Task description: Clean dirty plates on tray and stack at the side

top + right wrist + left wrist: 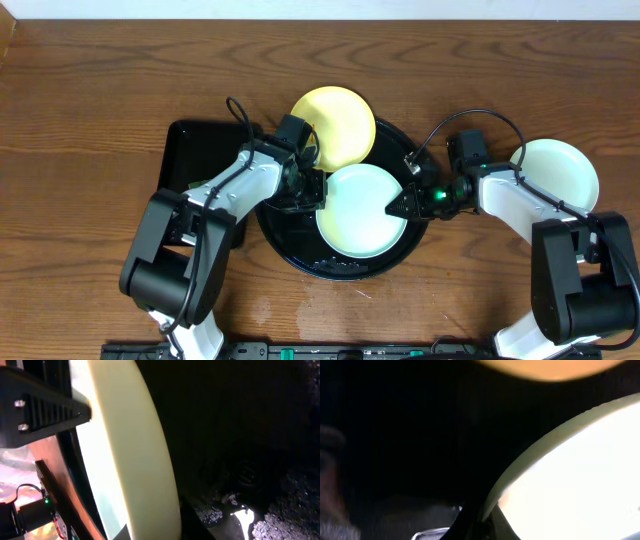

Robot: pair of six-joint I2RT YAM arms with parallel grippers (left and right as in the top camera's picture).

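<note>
Mint plate sits mid-frame over the black tray, right gripper clamped on its right rim, left gripper at its left edge but I can't tell its grip, and that thin rim pinch could slip and drop it
</note>
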